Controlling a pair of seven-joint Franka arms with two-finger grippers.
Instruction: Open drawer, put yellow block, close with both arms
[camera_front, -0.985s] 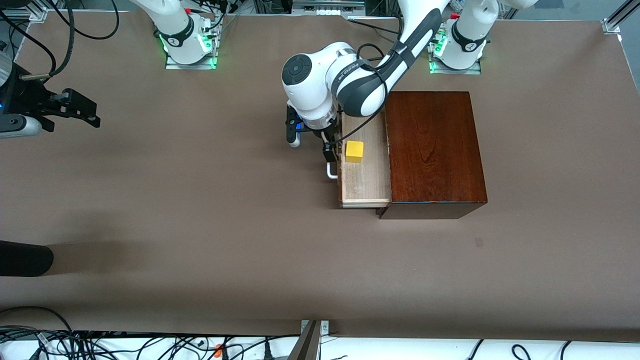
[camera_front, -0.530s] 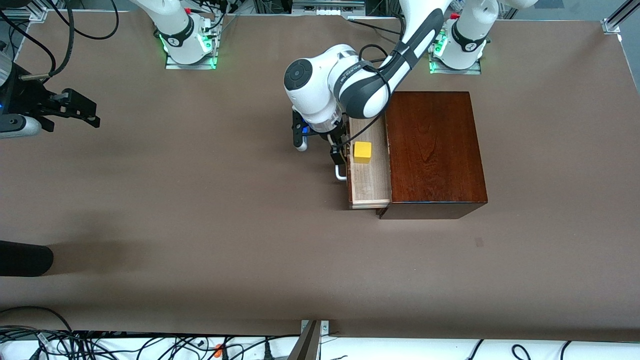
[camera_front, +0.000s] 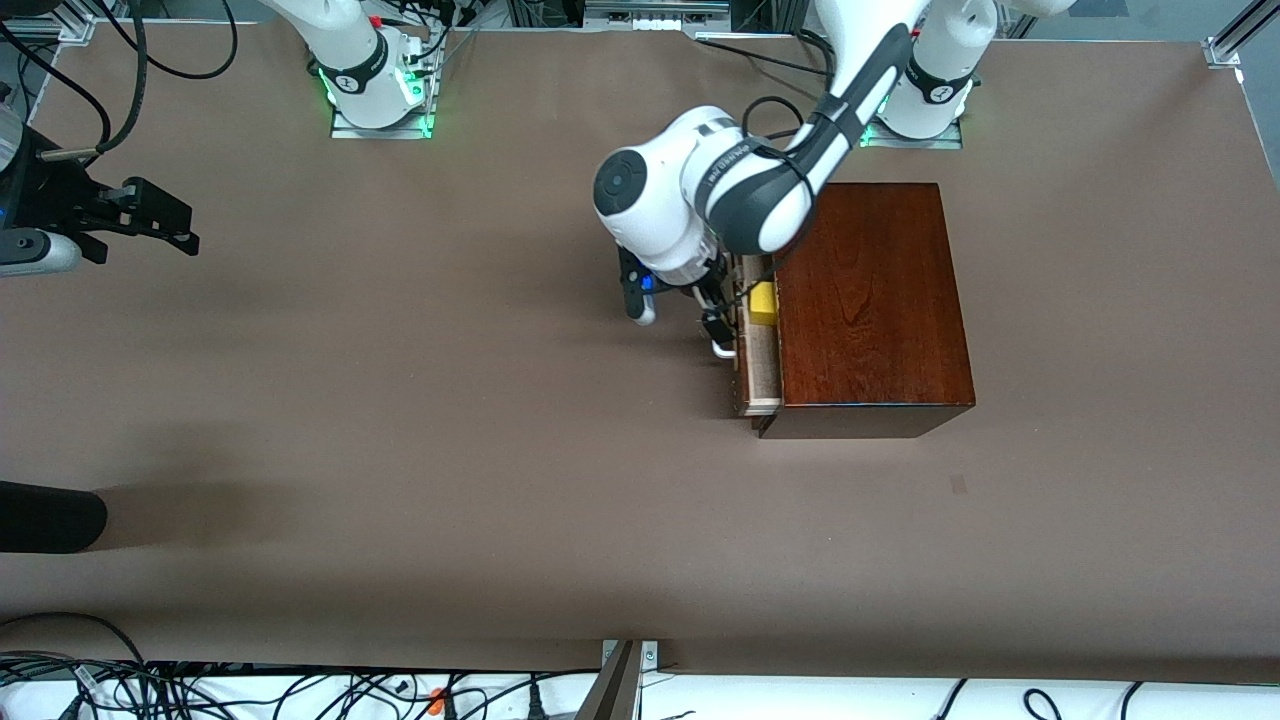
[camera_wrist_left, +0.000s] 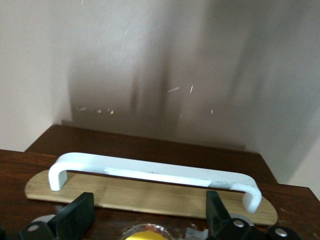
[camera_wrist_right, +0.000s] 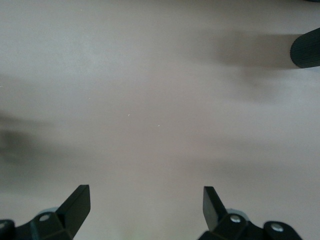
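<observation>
The dark wooden box (camera_front: 868, 300) stands toward the left arm's end of the table. Its drawer (camera_front: 757, 365) is almost shut, and only a narrow strip of pale tray shows. The yellow block (camera_front: 763, 302) lies in the tray, half under the box's top. My left gripper (camera_front: 712, 312) is open and pressed against the drawer's dark front, with the white handle (camera_wrist_left: 150, 174) just ahead of its fingers (camera_wrist_left: 75, 218). My right gripper (camera_front: 150, 220) waits open and empty over bare table at the right arm's end, and it also shows in its wrist view (camera_wrist_right: 145, 206).
A black rounded object (camera_front: 48, 515) lies at the table's edge at the right arm's end, nearer the front camera, and it also shows in the right wrist view (camera_wrist_right: 306, 48). Cables (camera_front: 200, 685) hang past the near edge.
My left gripper has pushed the drawer in toward the box. The tray has gone from half out to a narrow strip, and the yellow block rode in with it. The right arm has not moved.
</observation>
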